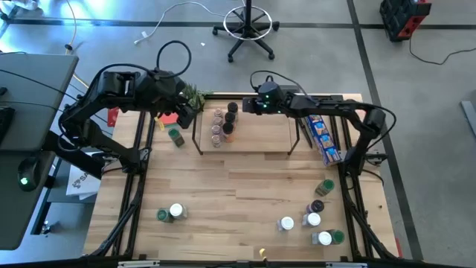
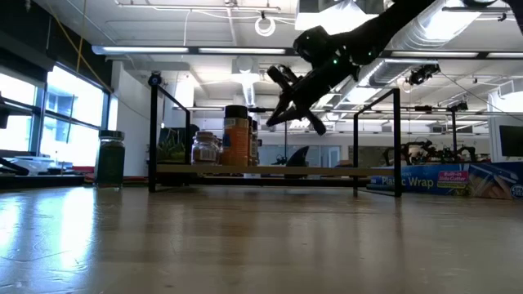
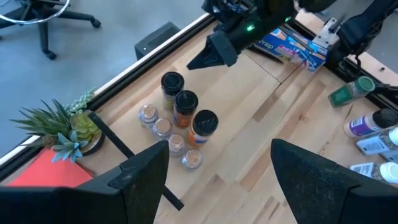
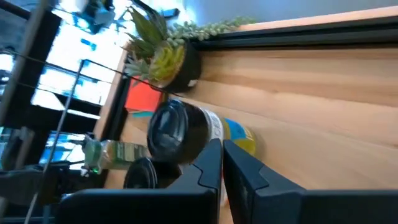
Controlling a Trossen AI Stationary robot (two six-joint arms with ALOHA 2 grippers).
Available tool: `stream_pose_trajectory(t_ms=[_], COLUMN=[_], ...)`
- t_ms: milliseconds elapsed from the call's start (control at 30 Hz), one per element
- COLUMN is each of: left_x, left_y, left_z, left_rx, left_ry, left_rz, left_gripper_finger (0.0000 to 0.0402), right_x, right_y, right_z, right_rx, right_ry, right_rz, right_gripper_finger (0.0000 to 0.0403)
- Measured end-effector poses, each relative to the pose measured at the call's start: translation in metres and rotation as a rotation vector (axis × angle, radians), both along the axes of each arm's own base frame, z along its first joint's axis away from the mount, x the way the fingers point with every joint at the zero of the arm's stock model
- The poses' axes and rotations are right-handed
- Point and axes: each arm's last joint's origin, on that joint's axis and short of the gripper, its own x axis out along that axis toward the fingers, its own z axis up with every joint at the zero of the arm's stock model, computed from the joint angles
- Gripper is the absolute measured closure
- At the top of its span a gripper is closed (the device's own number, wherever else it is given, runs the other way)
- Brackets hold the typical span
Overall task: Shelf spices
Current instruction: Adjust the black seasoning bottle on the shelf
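Note:
The light-wood shelf [image 1: 253, 134] on black legs stands at the table's far middle. Several spice jars [image 1: 222, 125] stand upright on its left part: some clear-lidded, three black-lidded, one orange-filled [image 3: 185, 109]. My right gripper [image 1: 248, 104] is shut and empty. It hovers over the shelf, pointing at the black-lidded, yellow-labelled jar [image 4: 180, 134], and a small gap shows between them in the low view [image 2: 282, 114]. My left gripper [image 3: 230, 180] is open and empty, high above the shelf's left end [image 1: 186, 112].
Loose jars lie on the table: a green one [image 1: 175, 136] left of the shelf, two [image 1: 169, 214] near left, several [image 1: 312, 219] near right. A blue packet [image 1: 323, 138] lies right of the shelf. A potted plant [image 1: 193, 95] and a red square [image 3: 37, 171] sit at the far left.

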Motion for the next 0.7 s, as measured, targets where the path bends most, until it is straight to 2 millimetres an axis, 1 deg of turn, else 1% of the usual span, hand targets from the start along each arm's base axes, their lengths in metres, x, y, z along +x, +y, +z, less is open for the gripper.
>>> stream_pose_trajectory(t_ms=[67, 167, 433, 700], left_x=[0.000, 0.001, 0.001, 0.002], left_y=[0.000, 0.000, 0.000, 0.001], left_z=[0.000, 0.000, 0.000, 0.001], left_rx=[0.001, 0.004, 0.006, 0.015], left_ry=[0.002, 0.003, -0.002, -0.022], left_rz=[0.001, 0.004, 0.005, 0.010], left_gripper_finger=[0.0127, 0.0127, 0.0127, 0.0127], right_x=[0.004, 0.005, 0.007, 0.015], right_y=[-0.002, -0.002, -0.006, -0.001], right_z=[-0.006, -0.013, -0.009, -0.018], right_rx=[0.021, 0.053, 0.023, 0.046], right_ry=[-0.022, -0.008, -0.055, -0.064], right_rz=[0.003, -0.003, -0.015, 0.034], right_gripper_finger=[0.0394, 0.0394, 0.0394, 0.0394])
